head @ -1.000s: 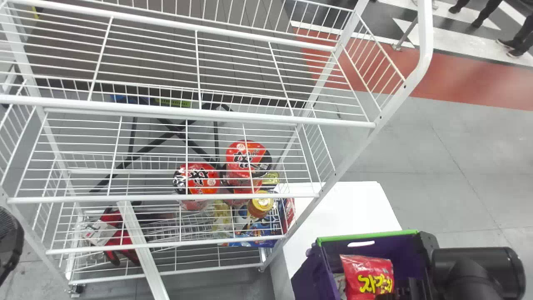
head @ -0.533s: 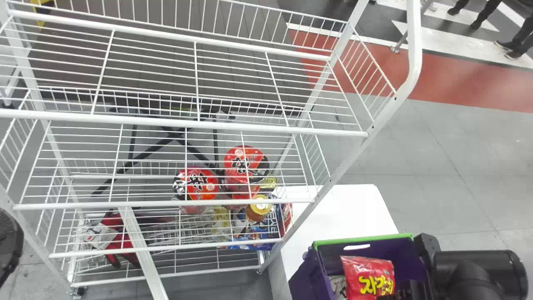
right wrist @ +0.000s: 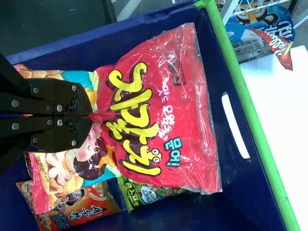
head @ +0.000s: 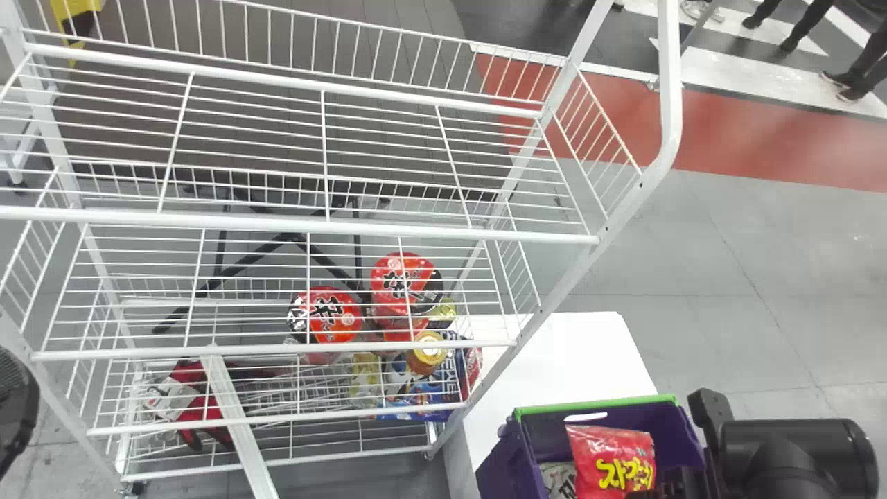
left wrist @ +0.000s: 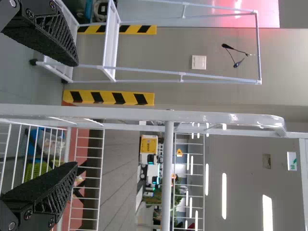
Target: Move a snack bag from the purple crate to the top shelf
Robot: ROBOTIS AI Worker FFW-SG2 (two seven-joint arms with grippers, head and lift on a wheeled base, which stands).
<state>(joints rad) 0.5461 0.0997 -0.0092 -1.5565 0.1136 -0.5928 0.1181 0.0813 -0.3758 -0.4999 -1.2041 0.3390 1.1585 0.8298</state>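
Snack bag (head: 608, 449), red, one end pinched in the closed right tool (head: 643, 493), inside purple crate (head: 507, 461)

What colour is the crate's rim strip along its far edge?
Bright green, seen best in the right wrist view.

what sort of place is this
Probably a robot test area mocked up like a shop: a white wire rack holding packaged food, a purple crate of snack bags, and yellow-and-black striped bars.
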